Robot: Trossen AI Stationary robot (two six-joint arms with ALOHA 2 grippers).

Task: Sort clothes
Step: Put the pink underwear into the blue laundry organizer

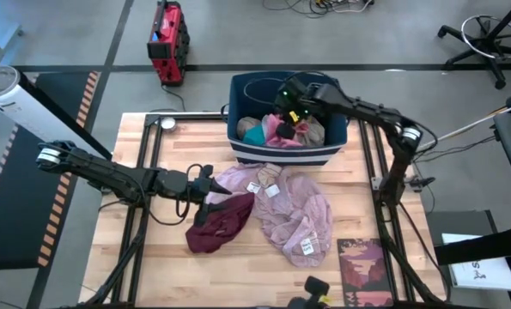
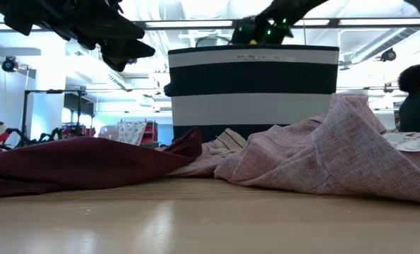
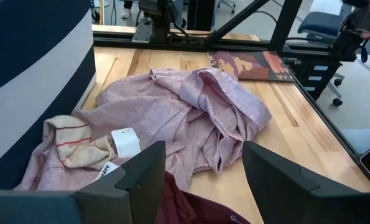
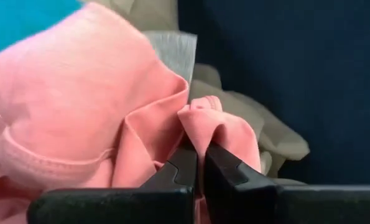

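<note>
Right end effector pinching coral pink garment inside striped bin, left end effector open above maroon garment

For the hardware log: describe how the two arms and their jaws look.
Both arms are dark, slender and jointed, with black cables looping near the wrists. The left gripper has broad, flat black jaws with angular tips. The right gripper has matte black tapered jaws; green lights glow on its wrist.

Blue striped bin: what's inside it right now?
Inside the bin: a coral pink garment pinched by the right gripper, plus teal and tan fabric. Anything underneath is covered.
</note>
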